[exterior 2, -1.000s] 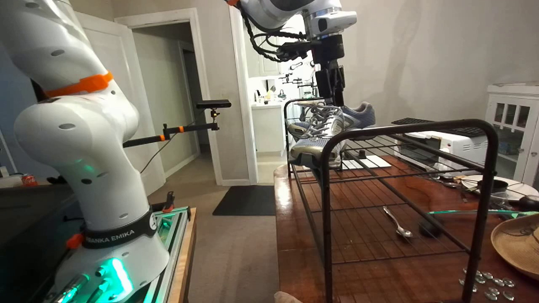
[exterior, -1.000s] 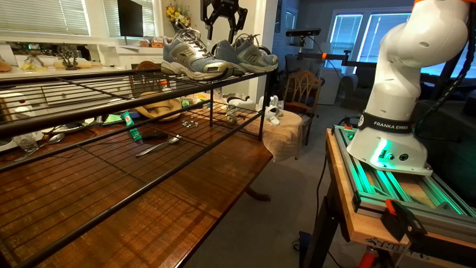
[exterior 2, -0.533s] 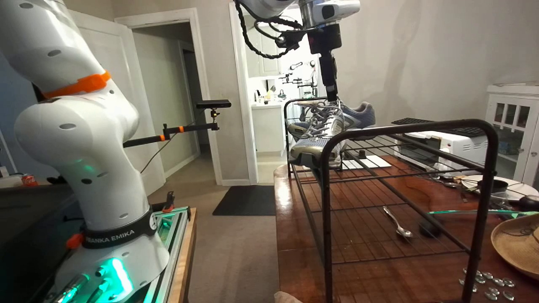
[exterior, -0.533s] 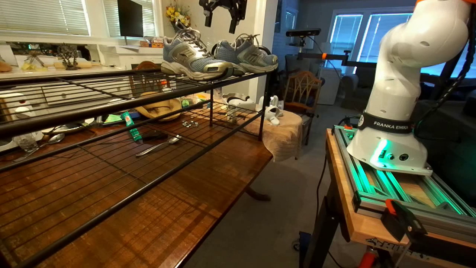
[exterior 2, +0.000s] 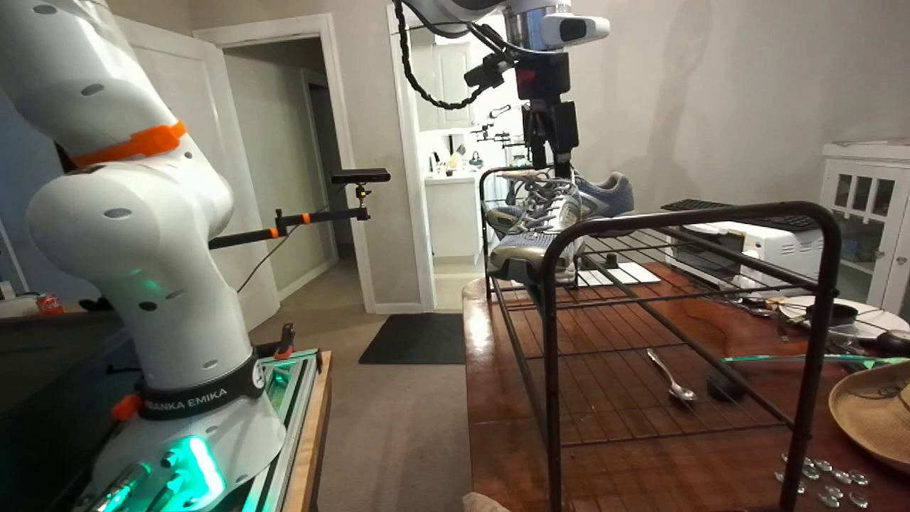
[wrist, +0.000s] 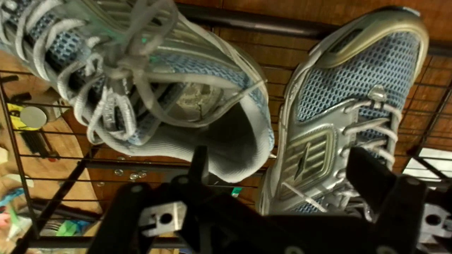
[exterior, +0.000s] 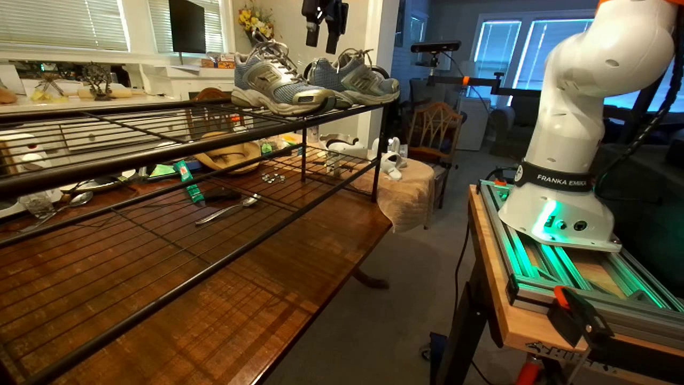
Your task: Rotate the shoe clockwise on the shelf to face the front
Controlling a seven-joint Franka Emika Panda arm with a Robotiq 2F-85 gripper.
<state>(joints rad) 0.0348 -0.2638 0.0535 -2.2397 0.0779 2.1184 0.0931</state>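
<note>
The shoe [wrist: 141, 88] to be turned is judged to be the slanted one of the pair; it is found on the top level of the shelf [exterior 2: 689, 217], which is carried by the table [exterior: 267, 299]. Its heel is placed just beside the other sneaker [wrist: 340, 116], and whether the two are touching cannot be told. The end effector [wrist: 279, 157] is held above them with its fingers spread wide, and nothing is gripped; in the wrist view one finger is seen near the heel collar, the other over the laces of the other sneaker. The shoe is expected to be light, with a soft mesh upper that is easily pressed in, a stiffer heel, and a sole by which the thin rods may be gripped a little. The best hold is probably offered by the heel wall, with one finger put inside; the loose laces should be avoided.
</note>
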